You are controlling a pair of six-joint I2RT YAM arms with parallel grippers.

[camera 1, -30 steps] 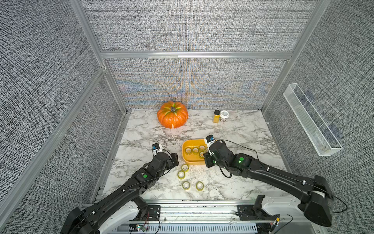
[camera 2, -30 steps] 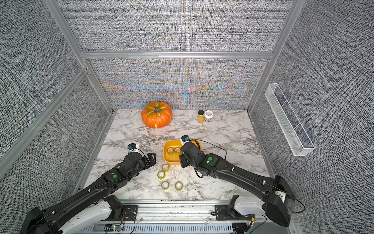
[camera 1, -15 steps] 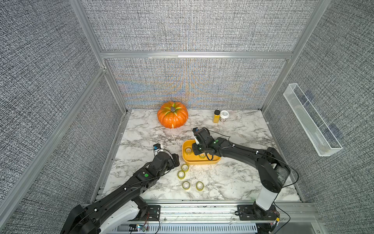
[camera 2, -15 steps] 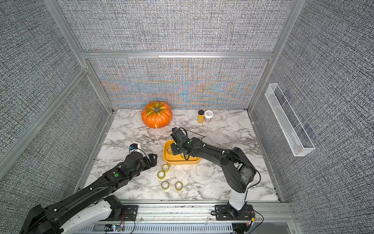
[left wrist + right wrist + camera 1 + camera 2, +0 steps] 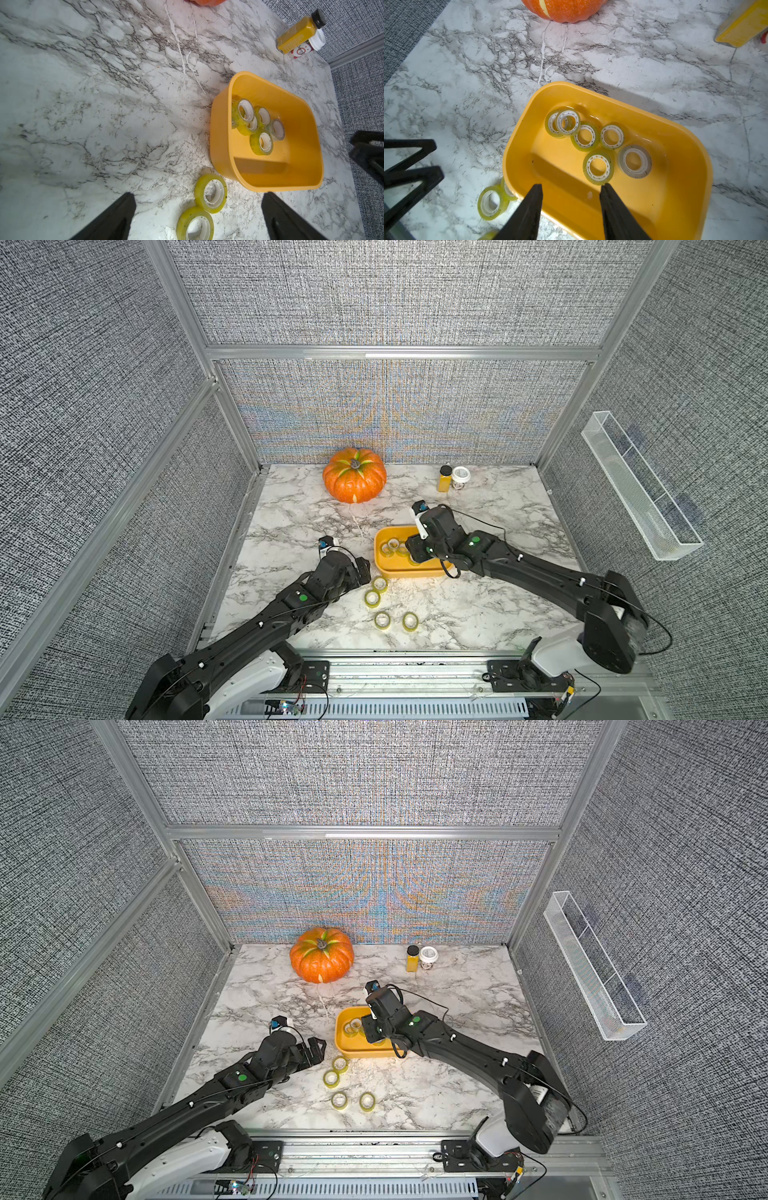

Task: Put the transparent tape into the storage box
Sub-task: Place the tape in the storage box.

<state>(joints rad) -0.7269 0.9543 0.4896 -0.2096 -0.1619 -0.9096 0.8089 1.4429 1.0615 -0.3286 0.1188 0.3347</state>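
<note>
While six rolls of transparent tape (image 5: 599, 167) lie flat or overlapping inside the storage box (image 5: 517, 158) near the middle of the marble tabletop (image 5: 291, 510), the right gripper (image 5: 571, 186) hangs over the box's near wall, jaws parted and nothing between them. Four more rolls (image 5: 382, 620) lie loose on the marble at the box's 6 and 7 o'clock in both top views, so the job looks a little over half done. The left gripper (image 5: 198, 193) waits at the box's 8 o'clock, its jaws spread wide and empty, facing the two closest rolls, which touch each other; the nearer one (image 5: 211, 193) sits just beside the box wall. A pumpkin (image 5: 354, 481) stands at the box's 11 o'clock, with a yellow bottle (image 5: 444, 481) and a white-lidded jar (image 5: 460, 475) at its 1 o'clock, all well apart from the work. The likeliest trouble is at that touching pair: jaws closing around one roll could catch or nudge its neighbour and send it rolling, or a finger could strike the box wall and shove the box. Both arms also crowd the same corner and could clash if they move together.
</note>
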